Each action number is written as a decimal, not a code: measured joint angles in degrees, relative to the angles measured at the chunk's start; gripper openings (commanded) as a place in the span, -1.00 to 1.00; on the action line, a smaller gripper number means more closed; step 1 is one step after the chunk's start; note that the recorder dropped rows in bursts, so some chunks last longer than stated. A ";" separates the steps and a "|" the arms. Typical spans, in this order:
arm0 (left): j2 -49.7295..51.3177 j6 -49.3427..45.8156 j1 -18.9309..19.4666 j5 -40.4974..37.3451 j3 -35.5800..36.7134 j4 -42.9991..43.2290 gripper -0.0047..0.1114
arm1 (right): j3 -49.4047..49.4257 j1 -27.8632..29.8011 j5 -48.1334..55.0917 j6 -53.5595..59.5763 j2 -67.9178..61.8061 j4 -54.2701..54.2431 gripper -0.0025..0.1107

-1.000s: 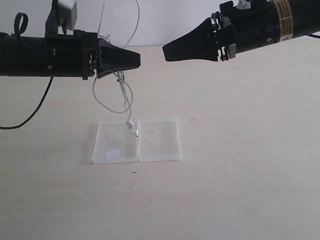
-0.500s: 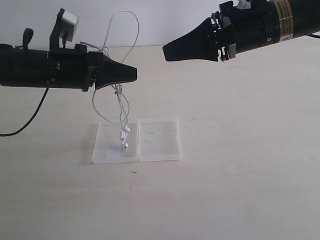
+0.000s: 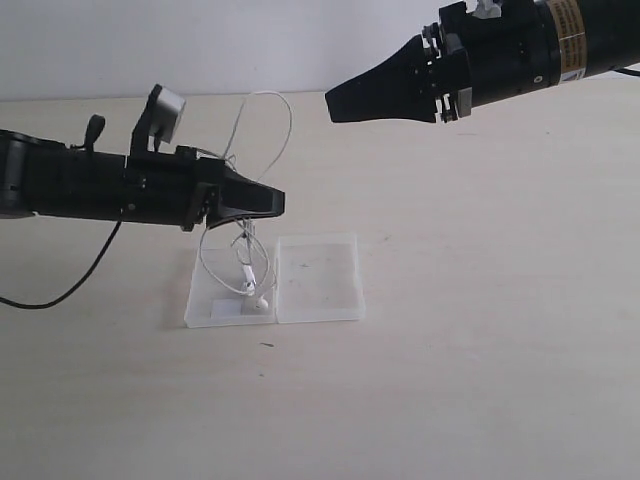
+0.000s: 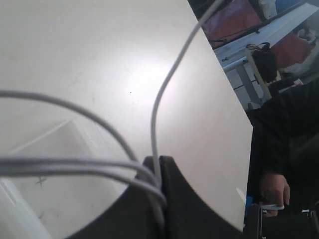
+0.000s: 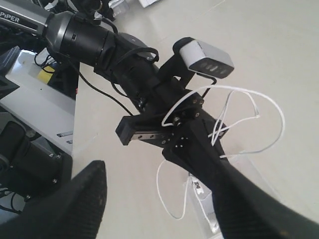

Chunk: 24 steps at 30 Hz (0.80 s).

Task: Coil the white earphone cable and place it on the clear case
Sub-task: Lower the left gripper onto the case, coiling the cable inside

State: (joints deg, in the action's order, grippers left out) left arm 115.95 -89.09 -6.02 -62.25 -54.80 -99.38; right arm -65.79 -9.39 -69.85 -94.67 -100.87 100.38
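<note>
**Holding:** The left gripper hovers just above the clear case, over the half farther from the right gripper. Its jaws are clamped on several gathered strands of the white earphone cable.

**Cable position:** The earbuds rest on that half of the case. Loose loops hang below the jaws, and one larger loop stands above them.

**Right gripper:** It is well above the case and carries nothing visible (its jaws are partly open).

**Progress:** Coiling appears roughly complete and placement partly done. What remains is to lower the rest of the loops onto the case and let go. The raised loop may spill over the case edge.
</note>
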 measured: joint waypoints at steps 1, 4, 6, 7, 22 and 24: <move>0.17 0.00 -0.34 -0.41 0.00 0.00 -0.92 | 0.00 0.00 0.00 0.00 0.00 0.00 0.09; 0.68 0.13 -1.15 -1.06 0.00 0.00 -0.92 | 0.00 0.00 0.00 0.00 0.00 0.00 0.09; 0.82 0.13 -1.51 -1.20 0.00 0.00 -0.92 | 0.00 0.00 0.00 0.00 0.00 0.00 0.09; 0.82 0.13 -1.65 -1.20 0.00 0.00 -0.92 | 0.00 0.00 0.00 0.00 0.00 0.00 0.09; 0.82 -1.36 -1.65 6.31 0.00 0.00 -0.92 | 0.00 0.00 0.00 0.00 0.00 0.00 0.09; 0.82 -1.51 -1.65 7.00 0.00 0.00 -0.92 | 0.00 0.00 0.00 0.00 0.00 0.00 0.09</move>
State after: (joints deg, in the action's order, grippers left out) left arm 116.77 -90.60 -7.67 -55.25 -54.80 -99.38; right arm -65.79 -9.39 -69.85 -94.67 -100.87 100.38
